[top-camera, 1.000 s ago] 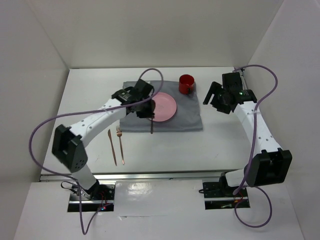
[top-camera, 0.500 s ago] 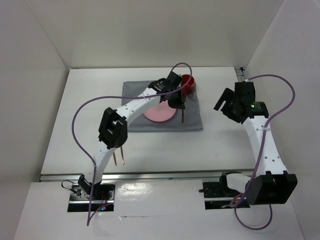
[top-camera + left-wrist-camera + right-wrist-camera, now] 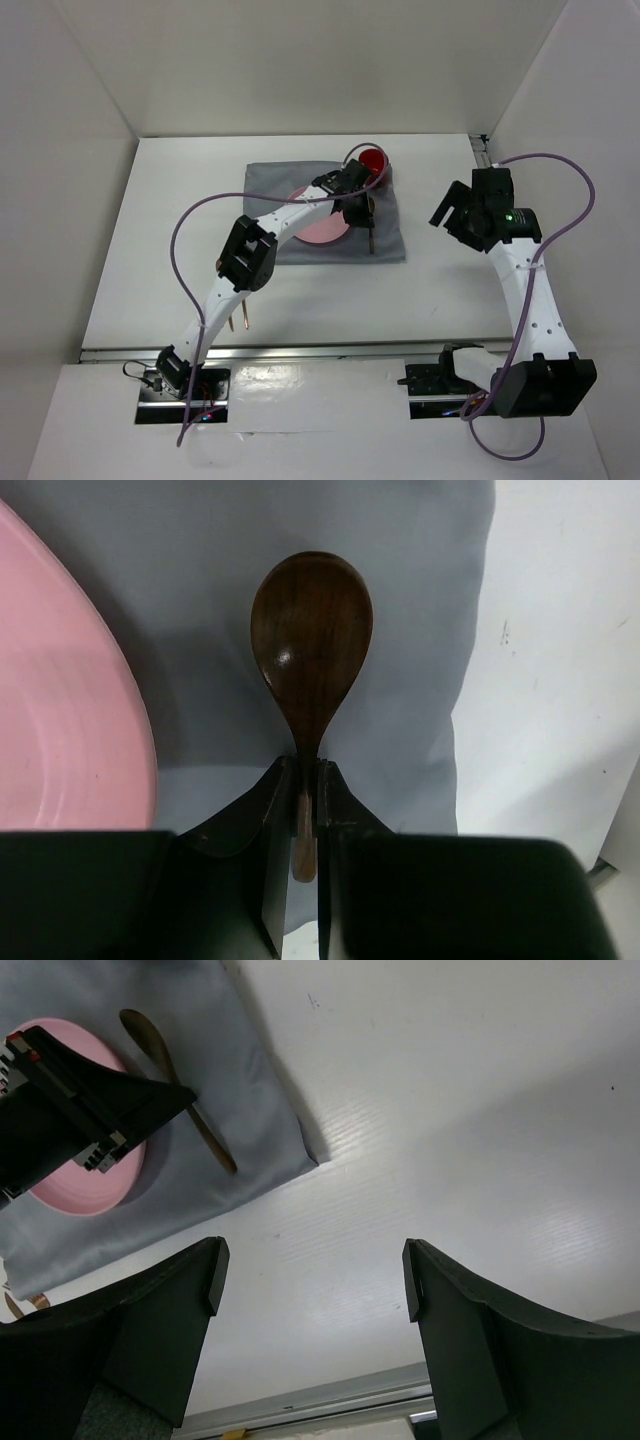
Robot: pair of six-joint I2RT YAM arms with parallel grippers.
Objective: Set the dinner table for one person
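The white dinner table (image 3: 450, 290) carries a grey cloth (image 3: 270, 185) with a pink plate (image 3: 320, 230) on it and a red cup (image 3: 376, 160) at its far right corner. My left gripper (image 3: 360, 207) is over the cloth just right of the plate, shut on the handle of a dark wooden spoon (image 3: 370, 238). In the left wrist view the gripper (image 3: 305, 770) pinches the handle and the spoon's bowl (image 3: 311, 645) points ahead over the cloth (image 3: 400, 600), with the plate (image 3: 70, 730) to its left. My right gripper (image 3: 452, 207) hangs open and empty over bare table right of the cloth.
A copper fork and knife (image 3: 240, 318) lie on the table left of the cloth, partly hidden under the left arm. The right wrist view shows the spoon (image 3: 175, 1090), the plate (image 3: 75, 1175), the cloth's corner (image 3: 290, 1130) and the table's front rail (image 3: 330, 1400).
My left arm carried the spoon from the plate's left side across to its right side, then settled slightly lower and nearer. My right arm drew back to the right.
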